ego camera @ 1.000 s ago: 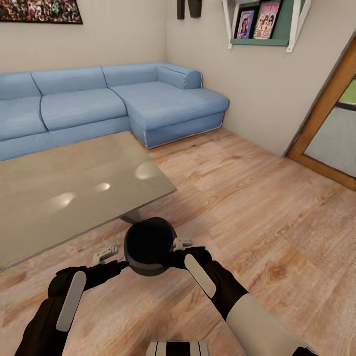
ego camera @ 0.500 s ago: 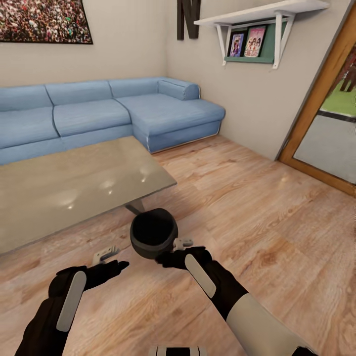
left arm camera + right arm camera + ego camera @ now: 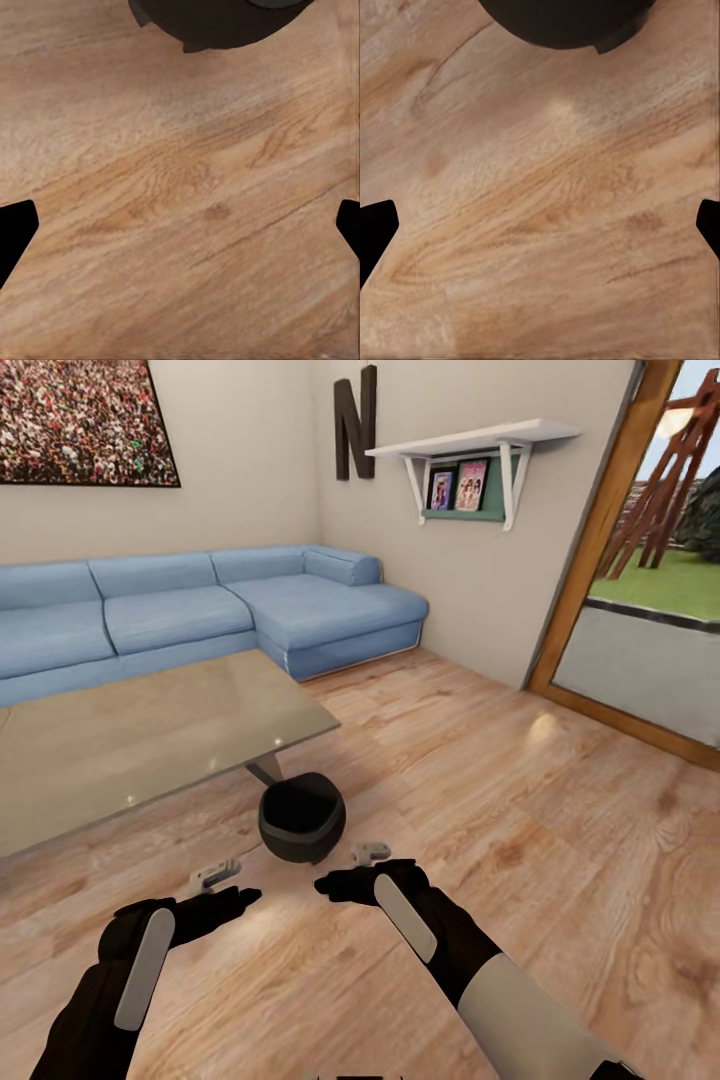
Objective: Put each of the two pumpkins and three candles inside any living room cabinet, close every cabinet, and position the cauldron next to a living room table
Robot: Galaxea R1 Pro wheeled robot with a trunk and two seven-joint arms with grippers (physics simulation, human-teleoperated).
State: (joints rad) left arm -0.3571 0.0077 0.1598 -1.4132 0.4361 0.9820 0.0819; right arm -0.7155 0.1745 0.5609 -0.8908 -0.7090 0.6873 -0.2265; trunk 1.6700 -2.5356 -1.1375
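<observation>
The cauldron (image 3: 302,828), a round black pot, sits on the wood floor just beside the near corner of the low table (image 3: 150,730). Its dark rim also shows in the left wrist view (image 3: 217,22) and the right wrist view (image 3: 566,19). My left gripper (image 3: 215,876) hovers open a little short of it on the left. My right gripper (image 3: 370,852) is open too, close to the pot's right side and apart from it. Each wrist view has bare floor between the wide-spread fingertips (image 3: 15,232) (image 3: 375,232). The pumpkins, candles and cabinet are out of view.
A blue corner sofa (image 3: 200,610) runs along the far wall behind the table. A wall shelf (image 3: 470,450) hangs at the back right. A wood-framed glass door (image 3: 640,620) stands at the right. Open wood floor (image 3: 520,810) stretches to the right of the cauldron.
The cauldron, earlier up between my two grippers, now rests on the floor by the table corner, free of both. The head view has swung upward, so the whole room has shifted.
</observation>
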